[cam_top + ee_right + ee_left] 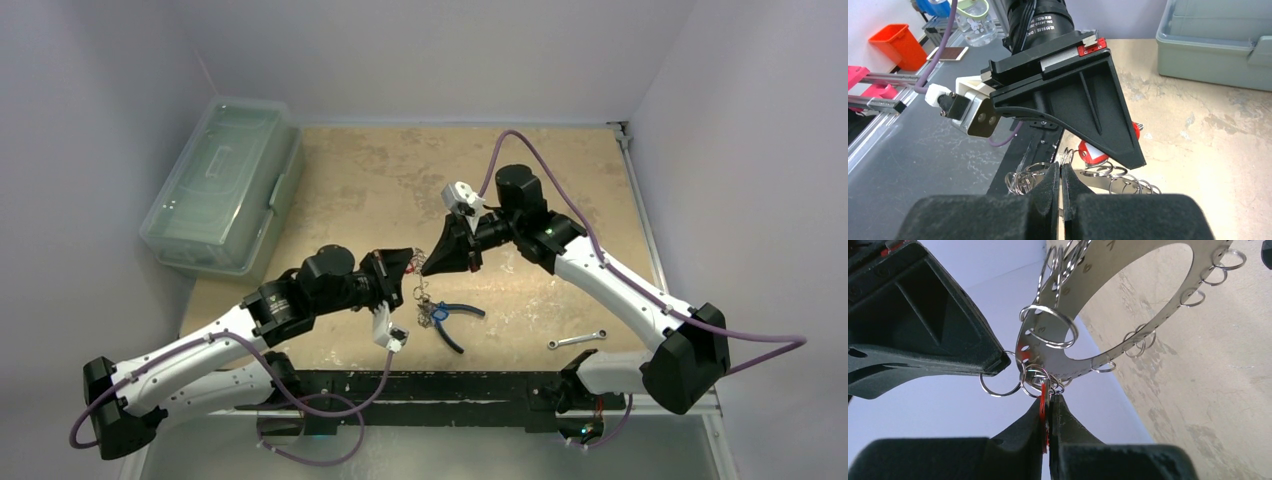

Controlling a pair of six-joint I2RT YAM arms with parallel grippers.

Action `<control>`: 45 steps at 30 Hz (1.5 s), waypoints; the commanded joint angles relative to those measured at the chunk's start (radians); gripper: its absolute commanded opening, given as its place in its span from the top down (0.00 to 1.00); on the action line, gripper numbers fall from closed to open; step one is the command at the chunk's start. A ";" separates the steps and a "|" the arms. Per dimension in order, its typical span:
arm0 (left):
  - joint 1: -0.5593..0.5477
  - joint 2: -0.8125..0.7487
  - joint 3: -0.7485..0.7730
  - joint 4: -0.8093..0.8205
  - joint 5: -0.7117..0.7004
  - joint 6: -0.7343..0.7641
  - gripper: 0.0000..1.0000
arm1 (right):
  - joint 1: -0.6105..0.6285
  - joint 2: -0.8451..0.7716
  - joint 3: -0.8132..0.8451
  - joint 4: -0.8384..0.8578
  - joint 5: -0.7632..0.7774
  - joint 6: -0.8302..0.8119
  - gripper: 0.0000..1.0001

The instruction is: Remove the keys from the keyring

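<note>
The keyring [424,300] hangs between my two grippers above the table's front middle. In the left wrist view it is a flat silver band [1120,252] strung with many small split rings. My left gripper [1052,400] is shut on a red-tagged key [1043,402] hanging from the band. It also shows in the top view [405,265]. My right gripper [1060,167] is shut on a small split ring at the keyring's edge [1095,181]. It meets the left one tip to tip in the top view [432,265]. The red tag [1090,152] shows under the left gripper's finger.
Blue-handled pliers [455,318] lie on the table just below the hanging keyring. A silver wrench [577,340] lies to the front right. A clear lidded plastic bin [225,185] stands at the back left. Walls close the table on three sides.
</note>
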 commanded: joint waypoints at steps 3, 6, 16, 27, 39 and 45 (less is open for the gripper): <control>-0.003 0.011 0.051 -0.004 -0.019 -0.055 1.00 | 0.000 -0.024 0.003 -0.063 -0.037 -0.090 1.00; -0.003 0.014 0.053 0.010 -0.016 -0.065 1.00 | 0.001 -0.025 0.002 -0.074 -0.033 -0.100 1.00; -0.003 0.021 0.113 -0.025 0.025 -0.093 1.00 | 0.008 -0.024 -0.008 -0.107 0.002 -0.148 1.00; -0.005 0.082 0.264 -0.203 0.154 -0.187 1.00 | 0.020 0.005 0.047 -0.180 0.061 -0.218 1.00; -0.012 0.149 0.335 -0.284 0.131 -0.440 1.00 | -0.004 0.025 0.173 -0.315 0.159 -0.330 0.76; -0.012 0.206 0.383 -0.329 0.073 -0.598 1.00 | -0.105 0.017 0.200 -0.352 0.162 -0.311 0.46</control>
